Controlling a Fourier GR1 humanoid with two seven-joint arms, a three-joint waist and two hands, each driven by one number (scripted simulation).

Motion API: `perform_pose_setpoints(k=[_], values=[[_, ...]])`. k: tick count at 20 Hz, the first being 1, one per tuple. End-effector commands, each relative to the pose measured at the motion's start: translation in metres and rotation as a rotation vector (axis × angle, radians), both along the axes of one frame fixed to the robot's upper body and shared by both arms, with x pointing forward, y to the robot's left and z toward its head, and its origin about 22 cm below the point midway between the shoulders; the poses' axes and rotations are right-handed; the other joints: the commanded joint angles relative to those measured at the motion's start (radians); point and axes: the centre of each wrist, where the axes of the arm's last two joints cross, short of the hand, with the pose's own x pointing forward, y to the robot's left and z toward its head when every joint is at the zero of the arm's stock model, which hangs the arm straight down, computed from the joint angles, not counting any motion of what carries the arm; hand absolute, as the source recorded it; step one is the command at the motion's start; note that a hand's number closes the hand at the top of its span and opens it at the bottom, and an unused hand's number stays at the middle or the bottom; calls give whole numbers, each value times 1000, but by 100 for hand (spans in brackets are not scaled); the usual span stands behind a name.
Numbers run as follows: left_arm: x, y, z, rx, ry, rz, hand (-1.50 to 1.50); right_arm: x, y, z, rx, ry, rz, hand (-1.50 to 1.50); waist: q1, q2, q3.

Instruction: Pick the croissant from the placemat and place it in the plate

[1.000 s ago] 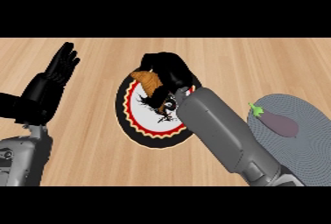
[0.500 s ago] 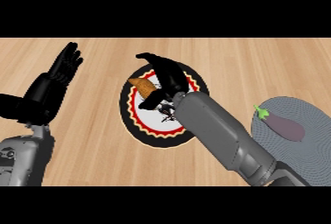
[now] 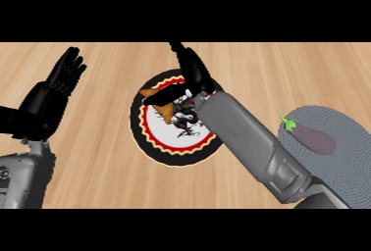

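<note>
Lying on plate (image 3: 156, 142): croissant (image 3: 161, 104), under right hand (image 3: 190, 78), fingers straight, holding nothing. Left hand (image 3: 51, 95) spread, resting at left.

A light wooden counter (image 3: 290, 68) is seen, on which a round plate (image 3: 156, 147) and a grey placemat (image 3: 344, 166) are laid, apparently well apart.

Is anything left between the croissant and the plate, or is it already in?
Nothing visible stands between them. The croissant already lies on the plate, at its upper left, under the right hand, whose fingers are straight above it. The eggplant sits apart on the grey placemat.
</note>
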Motion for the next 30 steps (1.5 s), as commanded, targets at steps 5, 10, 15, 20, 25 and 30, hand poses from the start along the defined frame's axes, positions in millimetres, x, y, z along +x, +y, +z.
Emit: perform_pose_setpoints(k=[5,10,15,20,25,30], values=[[-20,13,-22,-2,18,38,0,19,-69,-16,168,27,-78,-150,-39,-9,0],[-14,11,-11,-6,-5,35,0,36,-141,-1,189,20,-90,-150,-40,-8,0],[-7,0,-23,11,23,43,0,29,-191,-18,172,7,-56,-150,-47,-8,0],[3,1,-3,1,18,38,0,29,-238,-10,157,-24,-53,-150,-46,-8,0],[-9,4,-7,6,24,56,0,25,-282,-19,163,-19,-46,-150,-40,-7,0],[-21,11,-6,1,-3,45,0,20,-300,-27,91,-84,-87,-150,-35,-7,0]])
